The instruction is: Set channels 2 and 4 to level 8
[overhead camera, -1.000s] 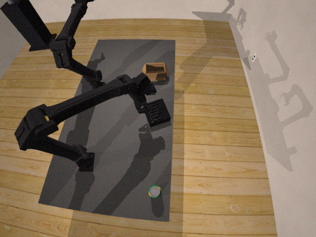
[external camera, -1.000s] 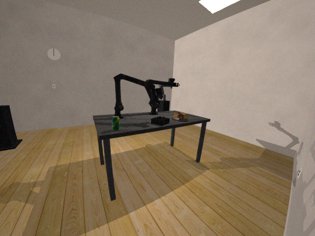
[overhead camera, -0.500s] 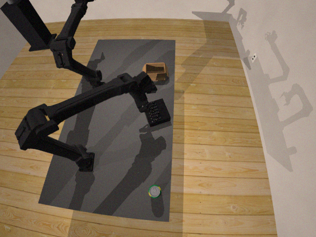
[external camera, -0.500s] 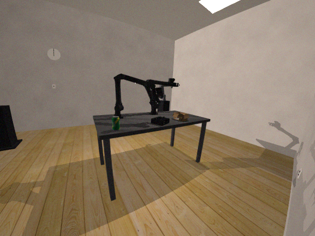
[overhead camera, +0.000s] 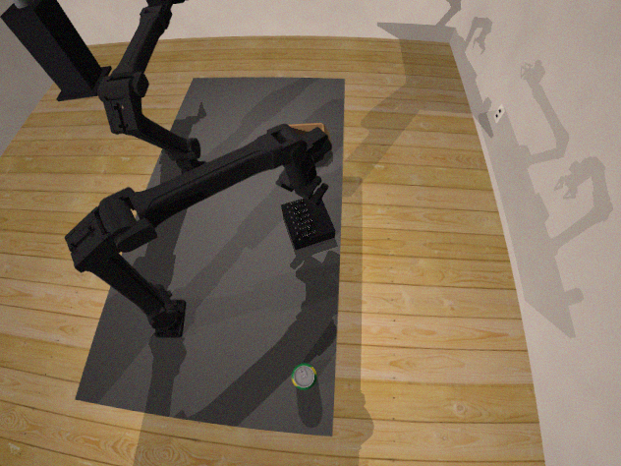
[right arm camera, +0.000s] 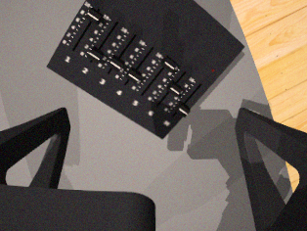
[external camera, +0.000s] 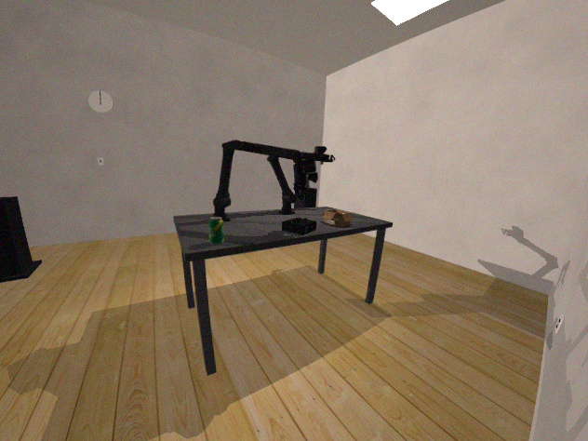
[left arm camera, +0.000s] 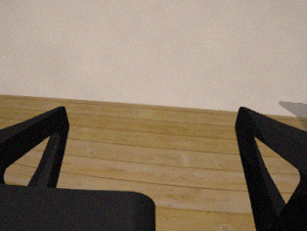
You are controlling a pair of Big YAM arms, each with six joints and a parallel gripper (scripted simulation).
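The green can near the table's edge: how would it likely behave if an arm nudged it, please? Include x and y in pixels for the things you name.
The can (overhead camera: 304, 377) (external camera: 216, 230) stands upright and looks tall for its base, so it might tip. Its round sides suggest it could roll once down.

Pale walls (overhead camera: 561, 280) (external camera: 450, 142) (left arm camera: 156, 49) — plank floor (overhead camera: 425, 301) (external camera: 294, 355) (left arm camera: 147, 147) (right arm camera: 279, 83), round clock (external camera: 100, 101), bright ceiling panel (external camera: 403, 8).
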